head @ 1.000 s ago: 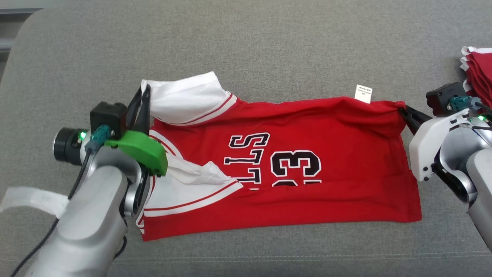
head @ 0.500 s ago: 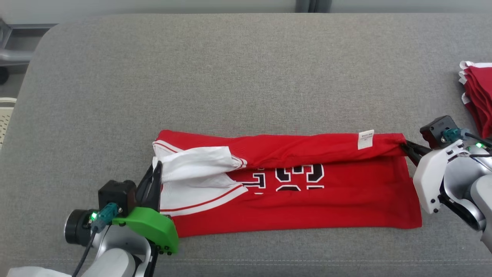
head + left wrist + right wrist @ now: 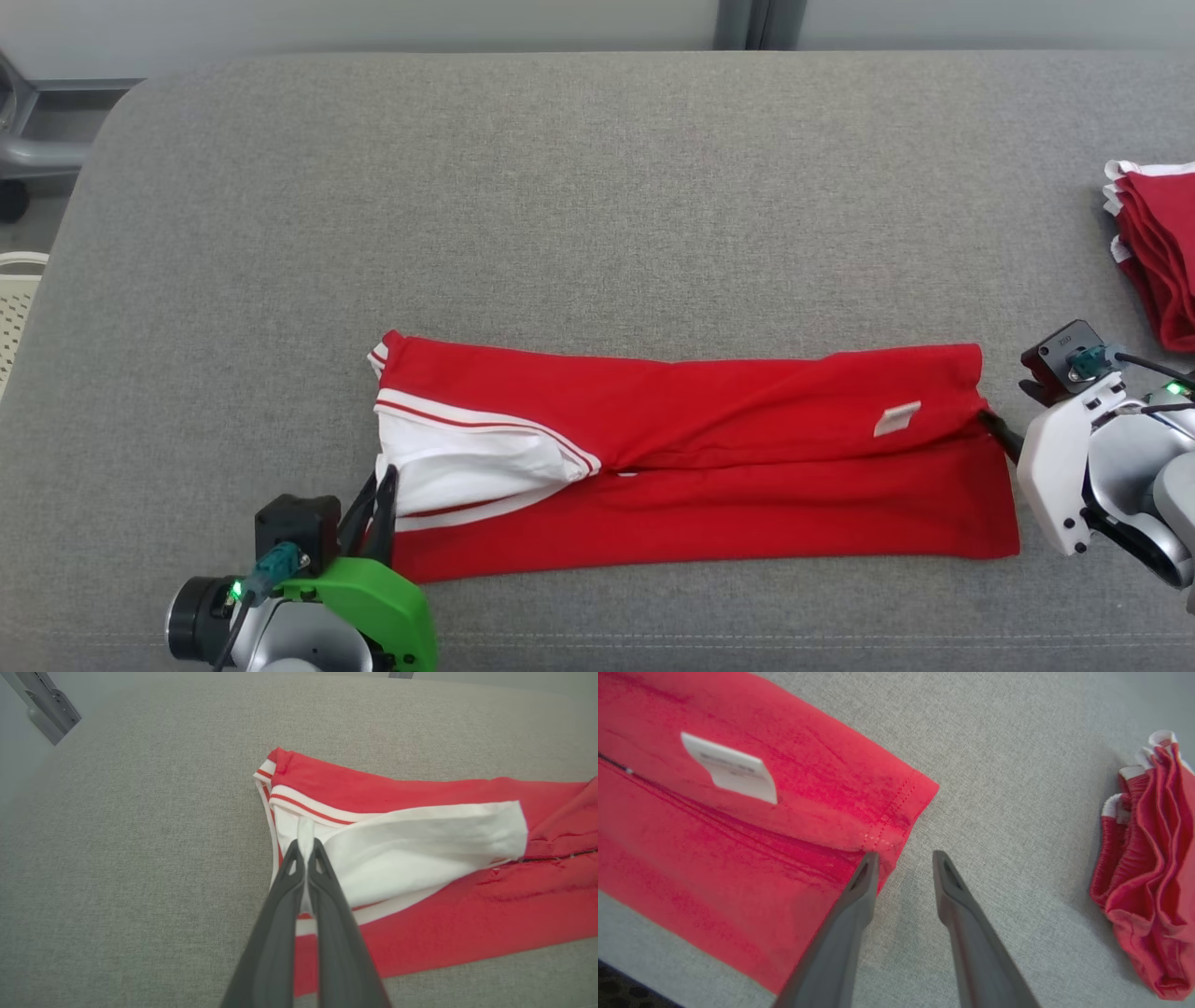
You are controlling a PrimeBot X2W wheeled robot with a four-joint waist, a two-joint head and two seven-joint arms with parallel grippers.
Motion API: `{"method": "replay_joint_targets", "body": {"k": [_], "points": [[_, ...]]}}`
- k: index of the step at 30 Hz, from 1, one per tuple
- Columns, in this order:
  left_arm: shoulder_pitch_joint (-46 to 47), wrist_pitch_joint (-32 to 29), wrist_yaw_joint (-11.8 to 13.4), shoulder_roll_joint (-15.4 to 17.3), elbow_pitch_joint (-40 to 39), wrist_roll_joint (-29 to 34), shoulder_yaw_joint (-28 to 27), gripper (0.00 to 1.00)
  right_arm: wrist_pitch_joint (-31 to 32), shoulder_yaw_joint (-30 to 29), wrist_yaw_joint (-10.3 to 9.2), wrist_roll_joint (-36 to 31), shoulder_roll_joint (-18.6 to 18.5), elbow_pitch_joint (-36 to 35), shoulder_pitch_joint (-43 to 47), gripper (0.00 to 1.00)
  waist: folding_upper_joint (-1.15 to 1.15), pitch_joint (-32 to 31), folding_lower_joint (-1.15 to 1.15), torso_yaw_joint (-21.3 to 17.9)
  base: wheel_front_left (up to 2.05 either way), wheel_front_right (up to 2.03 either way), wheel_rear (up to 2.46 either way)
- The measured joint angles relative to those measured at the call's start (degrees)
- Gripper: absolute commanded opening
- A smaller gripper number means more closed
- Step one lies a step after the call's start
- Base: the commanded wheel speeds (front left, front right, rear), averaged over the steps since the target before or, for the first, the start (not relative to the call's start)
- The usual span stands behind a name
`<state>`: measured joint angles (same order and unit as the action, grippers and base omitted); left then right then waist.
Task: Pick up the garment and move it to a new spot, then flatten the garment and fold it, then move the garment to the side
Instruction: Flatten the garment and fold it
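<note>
The garment [image 3: 709, 467] is a red jersey with white sleeves, lying folded lengthwise on the grey cushion [image 3: 560, 205]. My left gripper [image 3: 380, 485] sits at its left end, shut on a pinch of white sleeve fabric [image 3: 306, 835]. At the garment's right end, my right gripper [image 3: 906, 858] stands open, one finger touching the red hem corner [image 3: 887, 835], nothing held between the fingers. A white care label [image 3: 731, 770] lies on the upper red layer.
A stack of folded red garments [image 3: 1158, 252] lies at the cushion's right edge, also seen in the right wrist view [image 3: 1148, 868]. The back of the cushion is bare grey fabric. Metal framing [image 3: 37, 149] stands off the left edge.
The far edge of the garment has been carried toward me and laid over the front half, hiding the lettering. My right gripper has opened and released the hem. The head camera has shifted.
</note>
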<state>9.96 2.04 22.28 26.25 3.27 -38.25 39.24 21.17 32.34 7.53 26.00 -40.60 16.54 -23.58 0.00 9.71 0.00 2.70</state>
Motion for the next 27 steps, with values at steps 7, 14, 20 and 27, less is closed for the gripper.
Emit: {"method": "replay_joint_targets", "body": {"k": [7,14,20,27], "points": [[-0.6,-1.0,0.4,0.0,3.3,0.2,1.4,1.00,-0.9,-1.5,0.00,-0.5,1.7,0.2,0.0,1.00,0.00,-0.9,0.00,0.1,0.00,0.00,0.00],[-2.1,-0.4,0.4,0.1,6.2,-0.3,1.3,1.00,-2.8,-5.1,0.00,-1.7,3.5,-0.7,2.2,1.00,0.00,-2.6,0.00,0.0,0.00,0.00,0.00],[-3.1,3.8,0.8,0.3,6.1,-0.6,-0.6,1.00,-6.5,-12.7,0.01,-3.6,7.9,-1.5,6.5,1.00,0.00,-4.5,0.00,0.4,0.00,0.00,0.00],[-4.8,9.4,0.9,0.8,4.5,-1.4,-4.0,1.00,-12.0,-25.2,0.00,-6.4,17.4,-2.5,12.7,1.00,0.00,-7.1,0.00,1.0,0.00,0.00,0.00]]}}
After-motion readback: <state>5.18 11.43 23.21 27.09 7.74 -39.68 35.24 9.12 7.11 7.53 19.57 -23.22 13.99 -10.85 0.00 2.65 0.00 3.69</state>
